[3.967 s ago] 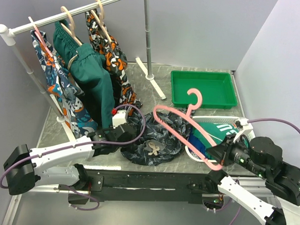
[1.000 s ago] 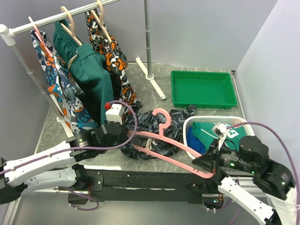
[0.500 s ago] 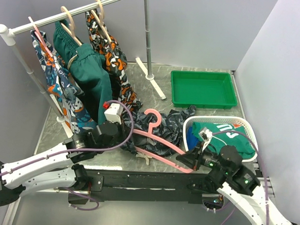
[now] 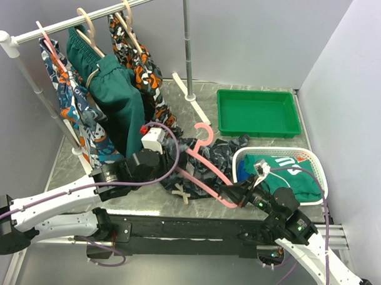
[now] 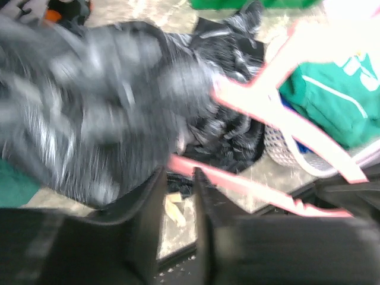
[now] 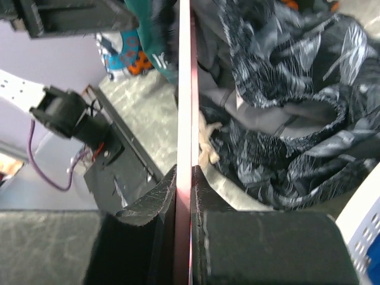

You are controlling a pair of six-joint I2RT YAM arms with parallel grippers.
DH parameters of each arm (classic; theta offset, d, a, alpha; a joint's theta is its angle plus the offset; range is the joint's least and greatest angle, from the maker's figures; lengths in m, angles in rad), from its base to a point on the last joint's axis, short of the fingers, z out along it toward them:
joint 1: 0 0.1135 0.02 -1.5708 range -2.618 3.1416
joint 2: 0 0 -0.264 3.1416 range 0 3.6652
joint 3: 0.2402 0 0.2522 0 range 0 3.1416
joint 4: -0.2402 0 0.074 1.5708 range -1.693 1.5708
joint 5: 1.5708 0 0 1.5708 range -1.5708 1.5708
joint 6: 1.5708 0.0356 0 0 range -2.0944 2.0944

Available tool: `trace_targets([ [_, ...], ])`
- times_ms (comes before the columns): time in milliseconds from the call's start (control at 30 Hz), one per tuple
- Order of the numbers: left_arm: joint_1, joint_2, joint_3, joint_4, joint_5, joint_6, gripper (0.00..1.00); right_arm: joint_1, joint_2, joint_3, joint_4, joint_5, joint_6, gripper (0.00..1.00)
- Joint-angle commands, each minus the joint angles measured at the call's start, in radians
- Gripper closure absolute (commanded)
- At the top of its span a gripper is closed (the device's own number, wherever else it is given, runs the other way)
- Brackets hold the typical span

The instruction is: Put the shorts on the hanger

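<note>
With the right jaws clamped on one thin end of the hanger (image 4: 205,165), which lies across the shorts (image 4: 224,155) bunched on the desk (image 4: 71,158), and the left jaws too blurred to tell if they pinch cloth, the long frame may twist or snag a fold.

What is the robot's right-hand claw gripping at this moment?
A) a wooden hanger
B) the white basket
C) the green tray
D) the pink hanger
D: in the right wrist view the right gripper is shut on the thin bar of the pink hanger, which runs beside the shorts.
</note>
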Motion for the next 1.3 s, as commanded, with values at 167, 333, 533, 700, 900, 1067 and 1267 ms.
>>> trace_targets([
  [167, -0.005, 0.031, 0.136, 0.014, 0.044, 0.112, 0.34, -0.001, -0.021, -0.009, 0.168, 0.052, -0.015, 1.0],
  [333, -0.005, 0.048, 0.16, 0.149, 0.073, 0.239, 0.34, -0.002, -0.021, -0.012, 0.17, 0.043, -0.016, 1.0],
  [533, -0.005, 0.164, 0.25, 0.266, 0.148, 0.425, 0.3, -0.002, 0.021, -0.007, 0.173, 0.033, -0.016, 1.0],
  [700, -0.005, 0.238, 0.293, 0.321, 0.139, 0.516, 0.24, -0.001, 0.021, -0.01, 0.172, 0.027, -0.015, 1.0],
  [900, -0.005, 0.313, 0.342, 0.367, 0.171, 0.522, 0.21, -0.001, 0.018, -0.01, 0.169, 0.026, -0.015, 1.0],
  [1067, -0.005, 0.37, 0.37, 0.393, 0.189, 0.549, 0.2, 0.001, 0.024, -0.009, 0.17, 0.024, -0.016, 1.0],
  [1267, -0.005, 0.424, 0.405, 0.439, 0.188, 0.565, 0.2, -0.001, 0.045, -0.009, 0.178, 0.024, -0.018, 1.0],
])
